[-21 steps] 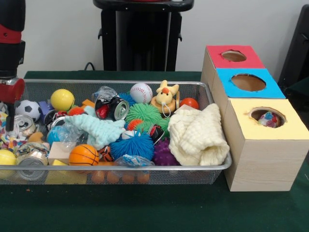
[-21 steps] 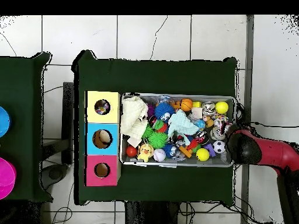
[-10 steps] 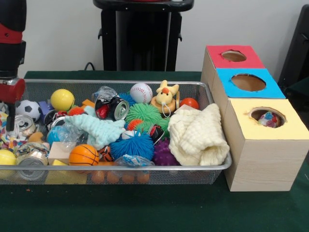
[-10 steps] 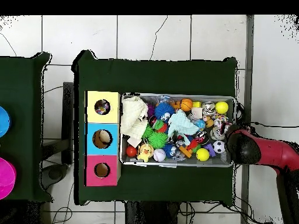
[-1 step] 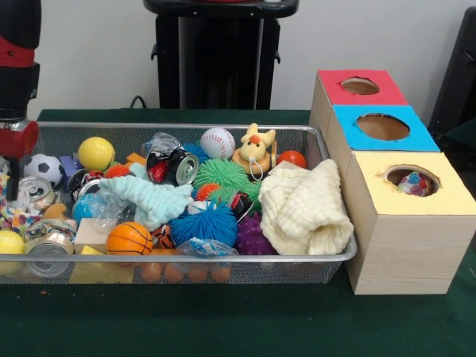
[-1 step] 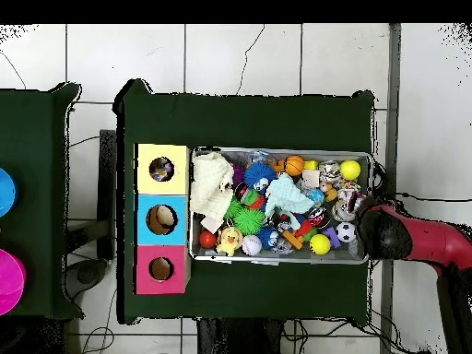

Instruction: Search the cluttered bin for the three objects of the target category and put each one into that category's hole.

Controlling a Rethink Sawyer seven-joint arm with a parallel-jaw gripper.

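A wire mesh bin [image 5: 223,128] holds a jumble of toys, cans and cloths. Among them are a baseball [image 5: 217,142], a soccer ball [image 5: 43,169], a yellow ball [image 5: 96,152], a small basketball [image 5: 129,239], a blue spiky ball [image 5: 202,222], a crushed can [image 5: 177,166] and a cream cloth [image 5: 305,208]. The red and black arm [image 5: 16,74] comes down over the bin's left end. My gripper [image 5: 11,186] hangs low there beside the soccer ball, and its state is unclear. In the overhead view the arm's head [image 6: 383,232] covers it at the bin [image 6: 277,150].
A wooden box [image 5: 394,245] stands against the bin's right side with red [image 5: 360,85], blue [image 5: 382,126] and yellow [image 5: 411,179] holes on top. A colourful ball lies in the yellow hole. A plush rabbit [image 5: 254,149] sits at the bin's back wall.
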